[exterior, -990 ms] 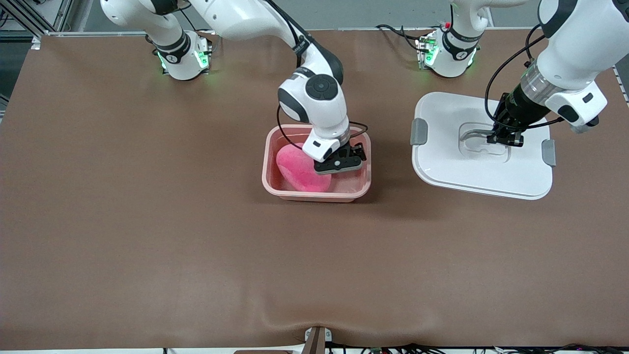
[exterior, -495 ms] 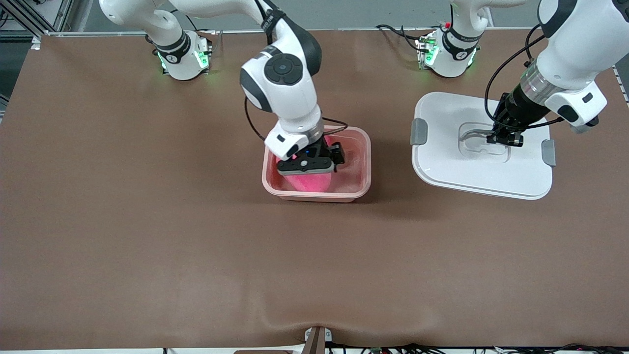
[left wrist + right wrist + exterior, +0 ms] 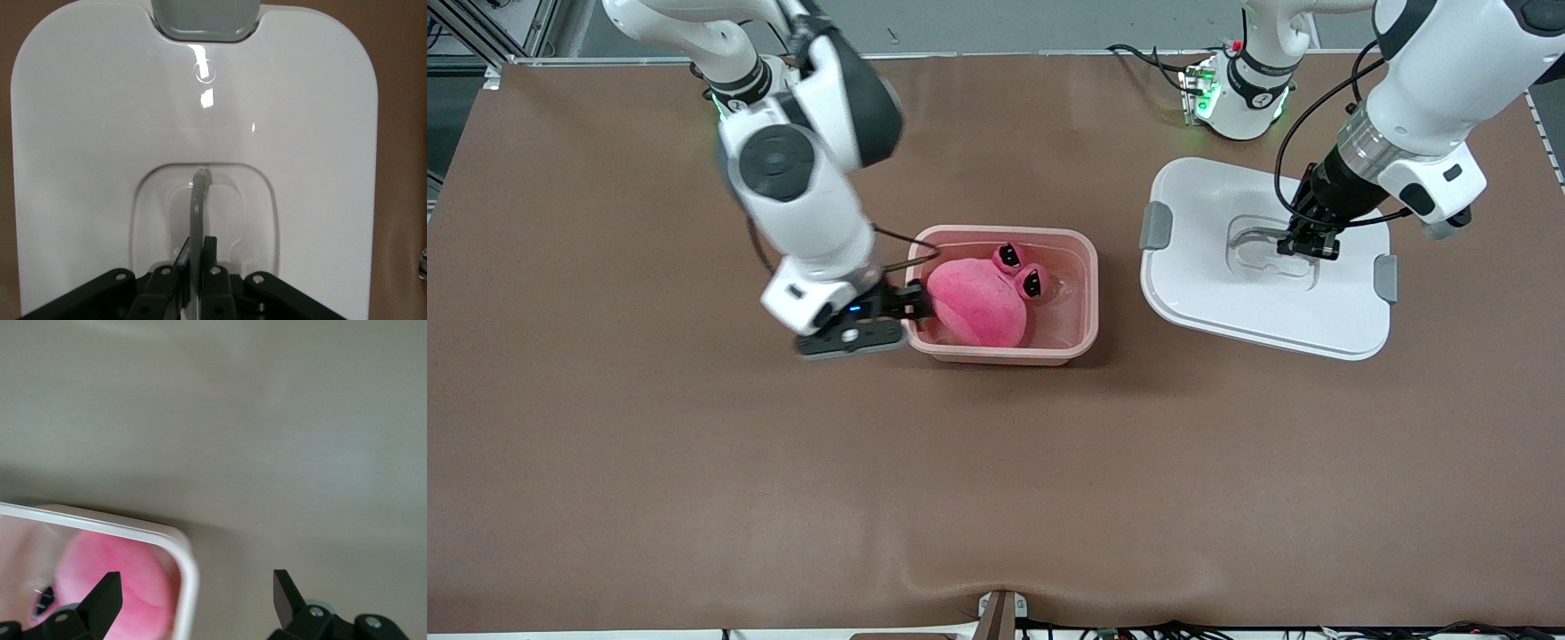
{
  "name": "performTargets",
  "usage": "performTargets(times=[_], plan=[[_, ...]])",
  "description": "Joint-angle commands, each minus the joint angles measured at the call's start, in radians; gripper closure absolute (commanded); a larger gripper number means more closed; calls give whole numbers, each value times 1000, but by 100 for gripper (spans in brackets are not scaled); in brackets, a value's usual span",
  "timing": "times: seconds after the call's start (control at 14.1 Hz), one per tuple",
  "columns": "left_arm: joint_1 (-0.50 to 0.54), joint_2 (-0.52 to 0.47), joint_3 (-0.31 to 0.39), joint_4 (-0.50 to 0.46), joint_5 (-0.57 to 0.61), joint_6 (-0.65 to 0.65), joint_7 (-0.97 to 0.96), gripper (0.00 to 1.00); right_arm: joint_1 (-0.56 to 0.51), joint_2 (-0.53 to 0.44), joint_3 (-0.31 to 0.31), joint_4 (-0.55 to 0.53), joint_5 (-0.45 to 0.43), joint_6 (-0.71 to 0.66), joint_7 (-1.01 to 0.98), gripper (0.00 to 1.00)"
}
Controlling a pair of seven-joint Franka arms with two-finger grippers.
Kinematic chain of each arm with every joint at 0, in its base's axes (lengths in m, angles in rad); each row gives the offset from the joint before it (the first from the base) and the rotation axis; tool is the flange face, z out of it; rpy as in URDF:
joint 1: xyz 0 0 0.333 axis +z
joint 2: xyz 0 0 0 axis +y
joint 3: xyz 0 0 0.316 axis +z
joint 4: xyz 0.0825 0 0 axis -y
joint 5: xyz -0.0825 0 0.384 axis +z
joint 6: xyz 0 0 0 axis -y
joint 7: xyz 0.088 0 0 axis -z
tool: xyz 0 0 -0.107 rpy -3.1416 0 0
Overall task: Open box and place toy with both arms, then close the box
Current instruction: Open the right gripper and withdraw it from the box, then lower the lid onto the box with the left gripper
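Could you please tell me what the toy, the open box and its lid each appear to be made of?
The toy looks like soft plush: a matte, fuzzy hot-pink surface with glossy dark eyes, probably hard plastic. The box appears to be translucent pink plastic, since its walls let light through. The lid seems to be smooth, glossy white plastic showing bright reflections, with grey clips and a grey handle.

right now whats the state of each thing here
box: open, toy inside
toy: in the box, released
lid: off, beside the box, toward the left arm's end
left gripper: shut on the lid's handle
right gripper: open, over the box's rim
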Motion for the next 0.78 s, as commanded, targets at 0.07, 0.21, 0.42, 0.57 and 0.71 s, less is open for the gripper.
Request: performTargets(times=[0.07,0.21,0.42,0.57,0.71], plan=[[3,-12,-70,1,-15,49,-117,100,-145,-129,22,-105,19,-117,-214,0],[3,-4,-84,8,-15,51,-133,100,-225,-169,21,-115,48,-180,-277,0],[0,8,-110,22,-13,52,-169,100,-330,-230,21,-116,49,-281,-332,0],[-1,55,-141,77,-4,51,-270,100,-397,-266,19,-116,49,-320,-335,0],[-4,123,-185,139,1,51,-300,100,-442,-310,18,-116,48,-361,-338,0]])
